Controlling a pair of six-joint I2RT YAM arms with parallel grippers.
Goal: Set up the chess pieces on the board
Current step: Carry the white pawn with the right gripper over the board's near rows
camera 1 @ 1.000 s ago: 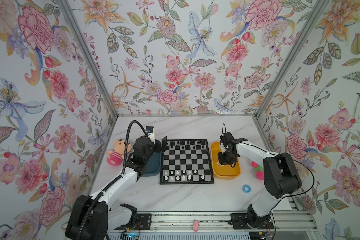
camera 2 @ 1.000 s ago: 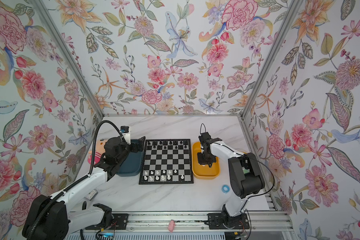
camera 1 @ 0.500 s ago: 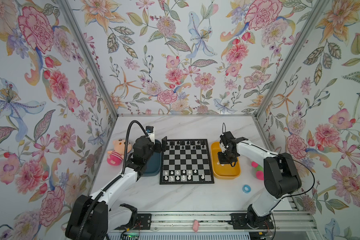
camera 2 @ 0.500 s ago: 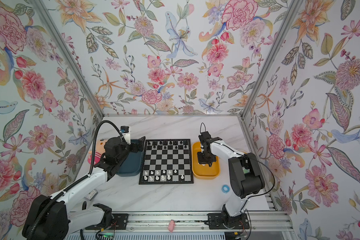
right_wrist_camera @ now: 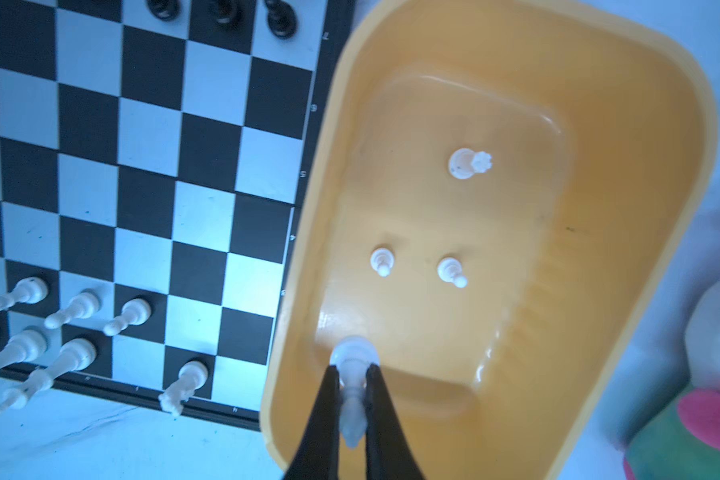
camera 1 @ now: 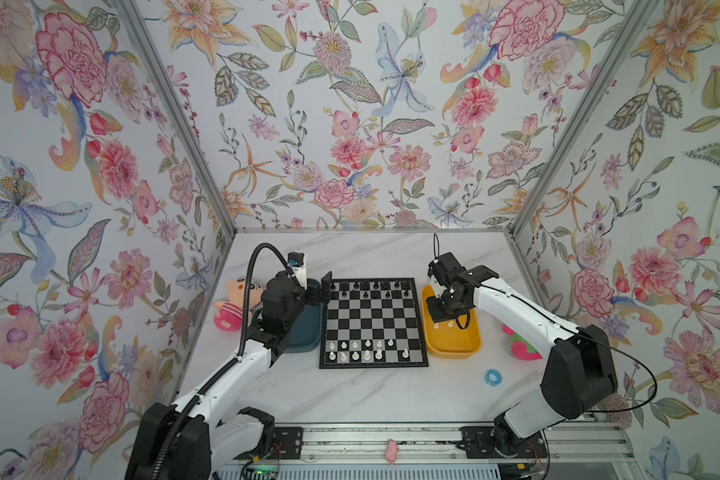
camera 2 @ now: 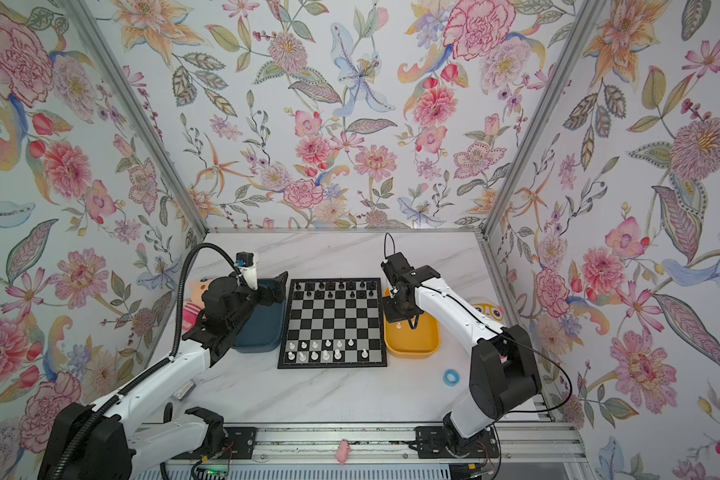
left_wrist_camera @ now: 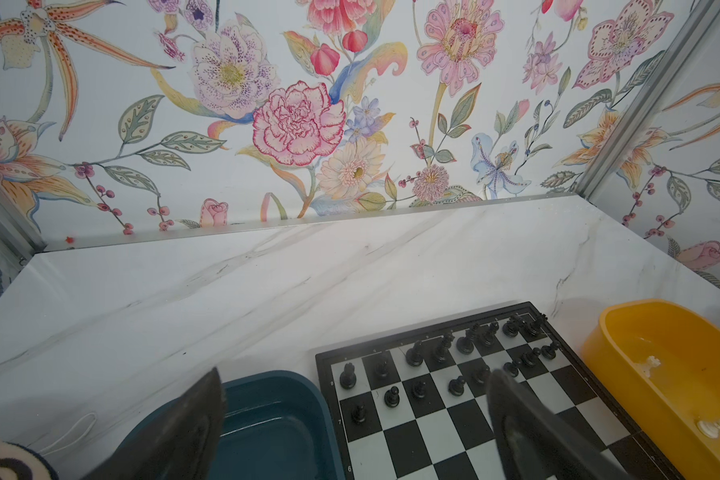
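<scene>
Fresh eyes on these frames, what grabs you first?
The loud floral wallpaper covering the walls. Then the chessboard mid-table, black pieces along its far rows, white ones on the near rows. The right gripper is shut on a white chess piece in the yellow tray.

Chessboard (camera 1: 373,322) sits mid-table (camera 1: 350,399). Far two rows: the opposing chessmen (camera 1: 371,289). Near two rows: the chess pieces (camera 1: 355,351). Left tray (camera 1: 306,332) just beside its left edge, plush doll (camera 1: 230,307) beyond. Right tray (camera 1: 454,352) just beside its right edge, three loose pieces (right_wrist_camera: 449,269) inside, a fourth piece (right_wrist_camera: 352,355) pinched in the right gripper (right_wrist_camera: 352,370) over it. Plush toy (camera 1: 520,347) and ring (camera 1: 493,377) further right.
</scene>
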